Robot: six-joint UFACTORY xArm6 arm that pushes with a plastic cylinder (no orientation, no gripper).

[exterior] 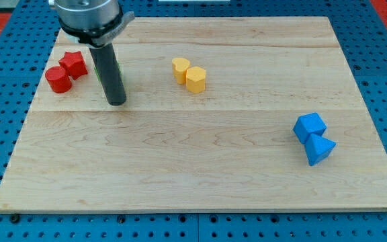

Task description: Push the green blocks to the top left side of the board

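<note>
The rod's tip (115, 102) (no jaws to report) stands right of the red blocks (66, 71) with only green slivers (121, 72) showing behind the rod, so the push toward the board's (193, 175) top left looks nearly finished, needing just a short nudge up-left.

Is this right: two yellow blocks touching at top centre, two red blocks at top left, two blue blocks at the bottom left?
Not quite. The camera view shows the two blue blocks at the view's right, not bottom left. The yellow blocks touching at top centre and the red blocks at top left are as stated.
</note>
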